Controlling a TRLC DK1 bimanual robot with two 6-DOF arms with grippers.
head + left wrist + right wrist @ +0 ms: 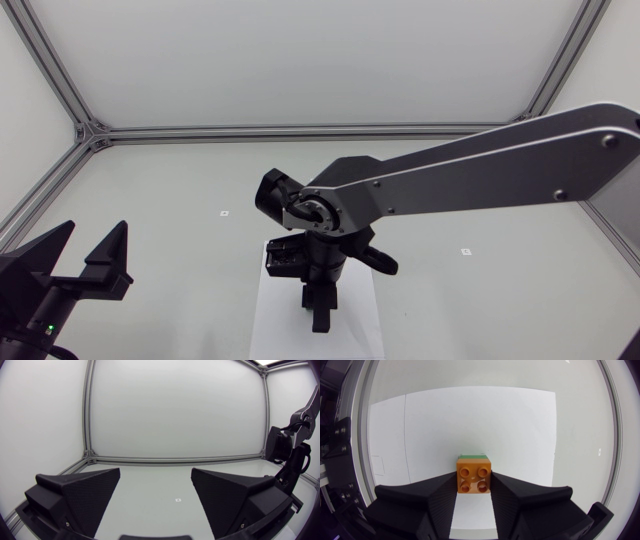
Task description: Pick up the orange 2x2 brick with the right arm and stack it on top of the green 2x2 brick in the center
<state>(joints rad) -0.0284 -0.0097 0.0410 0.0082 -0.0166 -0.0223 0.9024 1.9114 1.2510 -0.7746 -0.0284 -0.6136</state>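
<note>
Holding entry, right gripper: my two fingers are clamped on the orange brick, one against each side wall, with its four studs facing my wrist camera.

Location: the orange brick sits between my fingertips, directly over the green brick. Only a thin green edge shows past the orange one. I cannot tell whether the two are apart, touching or pressed home. Both lie over the white sheet at mid-table. In the head view my right arm hides them.

Handling, as I judge it:
- Small hard moulded plastic: light, rigid and not fragile.
- The walls are smooth, so it is likely to slip or twist under an off-centre pinch.
- It has no give, so a firm squeeze should do it no harm.

Where to hold, as I judge it: the flat opposite side walls, centred, as they are held now. The studs stay free, and my fingertips should sit high enough to clear the green brick at seating.

Stacking note: the studs want square alignment and a straight push down. A tilted brick would probably catch on one edge.

Left gripper: the fingers are wide apart with nothing between them. It sits at the table's left side, well apart from both bricks.
</note>
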